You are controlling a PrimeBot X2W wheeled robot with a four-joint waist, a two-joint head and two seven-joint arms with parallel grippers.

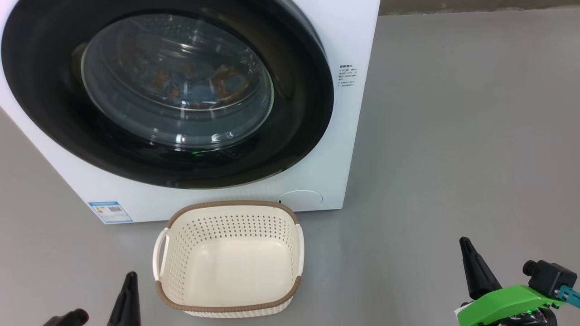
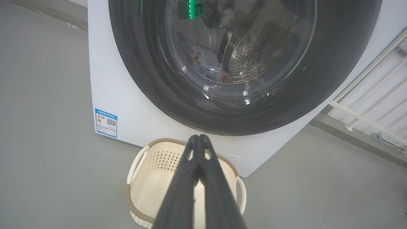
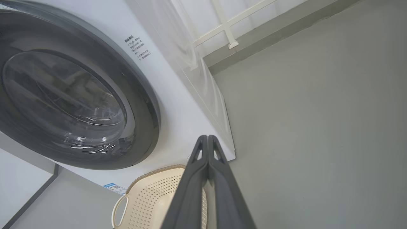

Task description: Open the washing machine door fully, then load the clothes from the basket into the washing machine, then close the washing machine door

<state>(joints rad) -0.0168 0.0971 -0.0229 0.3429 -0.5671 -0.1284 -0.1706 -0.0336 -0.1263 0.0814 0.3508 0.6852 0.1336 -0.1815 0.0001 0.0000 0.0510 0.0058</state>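
1. Washing machine: big white front-loading box, upper left of the head view; small blue label low on its front.
2. Washing machine door: large round door, glossy black rim, bulging clear glass bowl. Lies against the front (whether it is latched cannot be told).
3. Clothes: light blue fabric with orange-brown prints, seen through the glass, inside the drum.
4. Basket: cream perforated plastic, brown woven-look rim, lower centre, on the grey floor just before the machine; nothing in it.
5. Left gripper, right gripper: each pair of fingers pressed together, holding nothing, apart from the door.

Handling note: loading looks done. Closing is best confirmed by a firm, square push on the black rim, never the glass.
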